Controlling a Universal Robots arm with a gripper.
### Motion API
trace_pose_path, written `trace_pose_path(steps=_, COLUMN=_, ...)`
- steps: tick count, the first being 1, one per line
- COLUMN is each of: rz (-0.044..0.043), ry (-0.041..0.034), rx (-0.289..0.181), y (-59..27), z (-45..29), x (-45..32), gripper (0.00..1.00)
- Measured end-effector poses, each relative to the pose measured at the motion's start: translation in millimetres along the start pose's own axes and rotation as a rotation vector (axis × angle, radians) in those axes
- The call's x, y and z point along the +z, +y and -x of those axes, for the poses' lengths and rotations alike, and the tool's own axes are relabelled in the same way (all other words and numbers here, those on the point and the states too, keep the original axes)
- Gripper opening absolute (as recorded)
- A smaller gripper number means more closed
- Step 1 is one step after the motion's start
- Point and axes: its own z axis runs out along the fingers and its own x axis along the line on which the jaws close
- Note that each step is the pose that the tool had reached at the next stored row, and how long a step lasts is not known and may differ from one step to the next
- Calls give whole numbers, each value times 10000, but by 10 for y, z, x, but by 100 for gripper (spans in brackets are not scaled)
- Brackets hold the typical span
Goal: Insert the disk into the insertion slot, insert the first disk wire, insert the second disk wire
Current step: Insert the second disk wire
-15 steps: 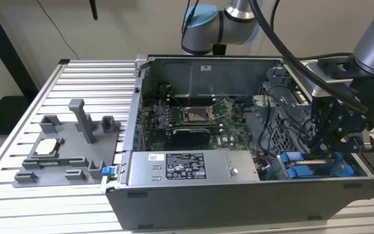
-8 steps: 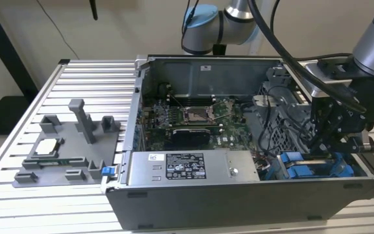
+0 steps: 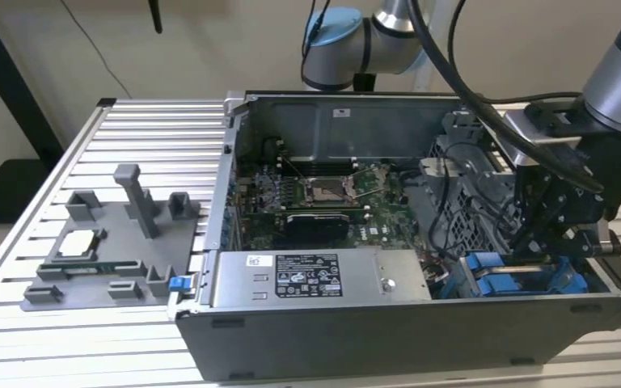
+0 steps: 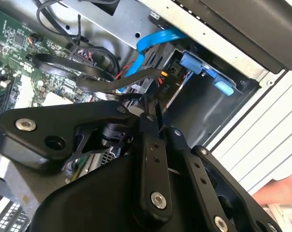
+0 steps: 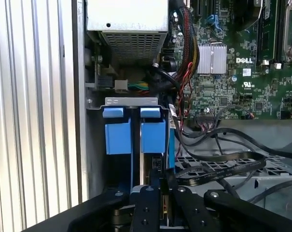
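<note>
The insertion slot (image 3: 569,284) is the grey metal bay in the case's near corner, on the exterior view's right. Blue carrier plastic (image 5: 153,133) sits in its mouth (image 5: 131,101); the disk's metal body is hidden. My gripper (image 3: 529,246) reaches down into this bay. In both wrist views its black fingers (image 5: 150,203) stand close together, shut on the end of a flat black disk wire (image 4: 107,82) at the bay's opening (image 4: 199,108). A blue flat wire (image 4: 155,41) runs past the fingertips (image 4: 153,104) toward the bay.
The grey power-supply box (image 3: 310,275) lies beside the bay, with the motherboard (image 3: 322,194) behind it. Loose black cables (image 5: 223,169) cross near the fingers. A grey fixture (image 3: 116,242) holding parts sits on the slatted table. A person's hand (image 4: 281,191) shows outside the case.
</note>
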Motion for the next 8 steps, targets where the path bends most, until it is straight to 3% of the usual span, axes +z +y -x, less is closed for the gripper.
trace_pose_path(steps=3, rz=0, ry=-4, rx=1, y=0, z=0, x=6, gripper=0)
trace_pose_path(steps=4, rz=0, ry=-6, rx=1, y=0, z=0, x=2, gripper=100)
trace_pose_path(steps=8, rz=0, ry=-6, rx=2, y=-2, z=7, x=-159, gripper=100)
